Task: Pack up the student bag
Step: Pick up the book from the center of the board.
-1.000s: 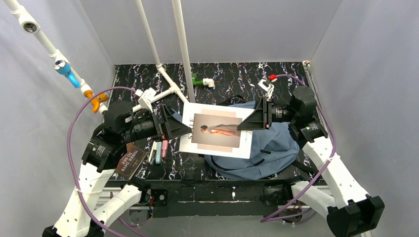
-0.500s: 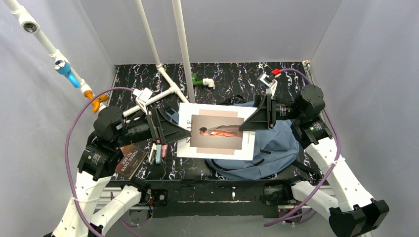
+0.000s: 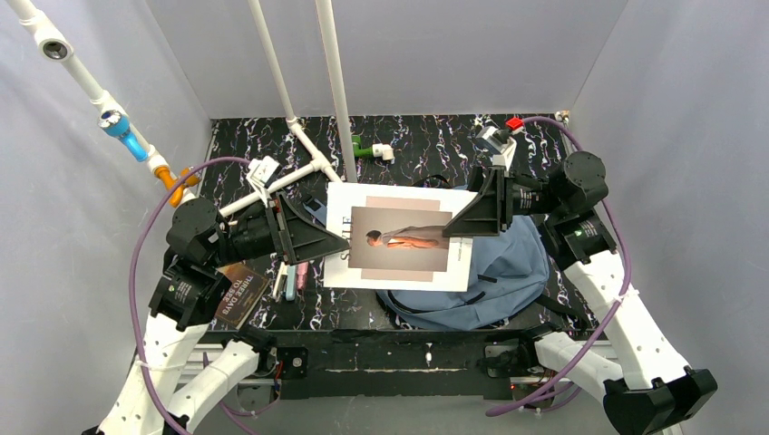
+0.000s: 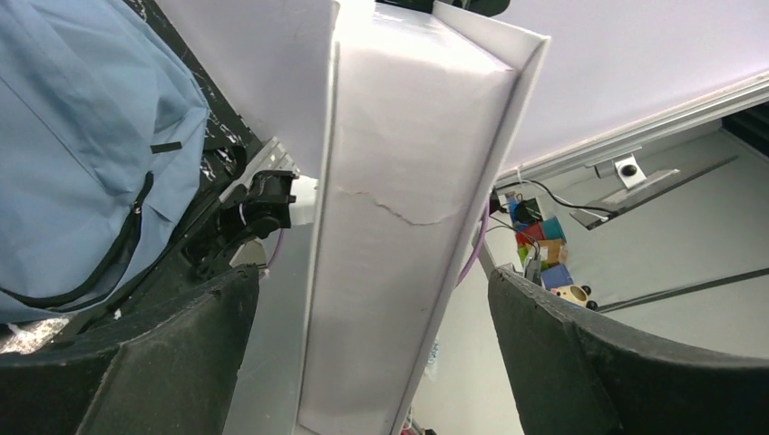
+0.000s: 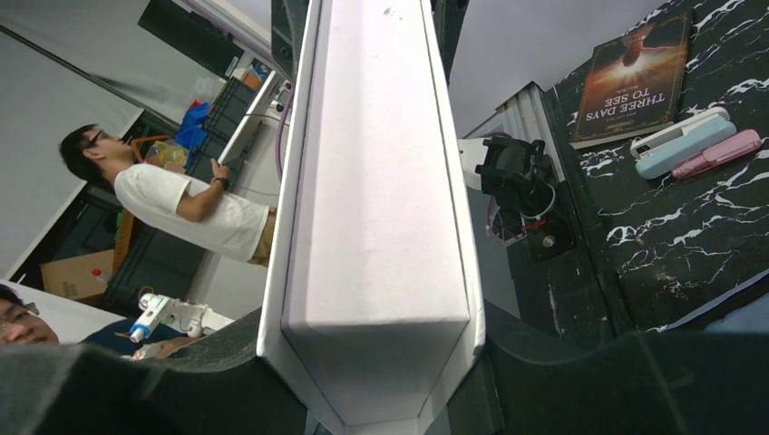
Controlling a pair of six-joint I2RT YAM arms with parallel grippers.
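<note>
While both arms reach inward, forearms level, over the black marbled bench [image 3: 417,145], the right fingers [image 3: 476,213] are clamped on the 3 o'clock edge of a large white hardcover book [image 3: 399,240] and hold it flat in the air. The left fingers [image 3: 308,237] stand wide apart around its 9 o'clock edge, not touching it. The soft slate-blue backpack [image 3: 512,272] lies crumpled under the book, spreading toward 4 o'clock; its contents cannot be seen. A small brown paperback [image 3: 238,294] lies at 8 o'clock.
</note>
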